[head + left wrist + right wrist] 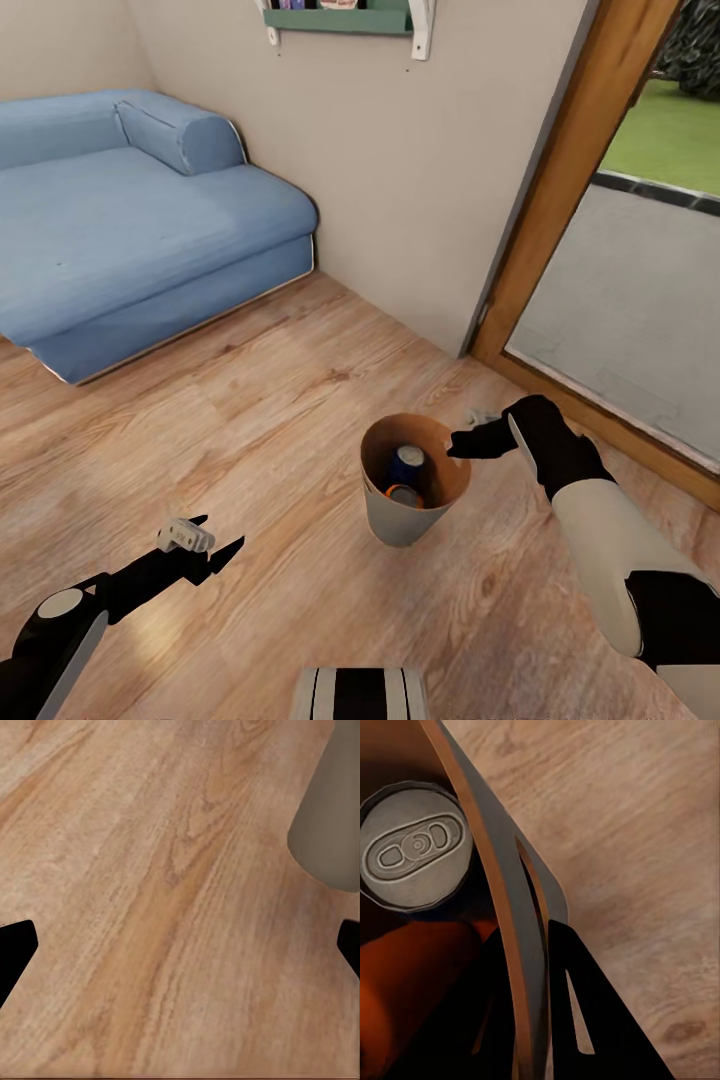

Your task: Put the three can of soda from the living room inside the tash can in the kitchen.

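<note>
The bin [405,500] stands on the wood floor [250,420] of the living room, near the blue sofa [130,220] and the glass door [620,290], and it already holds cans: a blue can [405,466] and an orange can [404,495] show inside it from the head camera; so the step in hand looks like the carrying stage, with the bin gripped by its rim and the trip to the kitchen not yet made; the right gripper [468,443] sits at the rim on the side toward the door, and the right wrist camera shows one finger [596,1020] outside the wall and a dark finger inside, the bin's wall [506,915] pinched between them, so it is closed on the bin; the left gripper [205,548] hangs low over bare floor, well apart from the bin, its fingers spread and holding nothing; the next move calls for a steady lift and a turn toward the kitchen, keeping the bin upright so the cans stay in; the right wrist camera gives a silver can top [414,855] with its pull tab and an orange can [416,982] lying below it, detail the head camera lacks; the left wrist camera adds only floor and the bin's grey side [330,817]; whether a third can is inside I cannot tell
</note>
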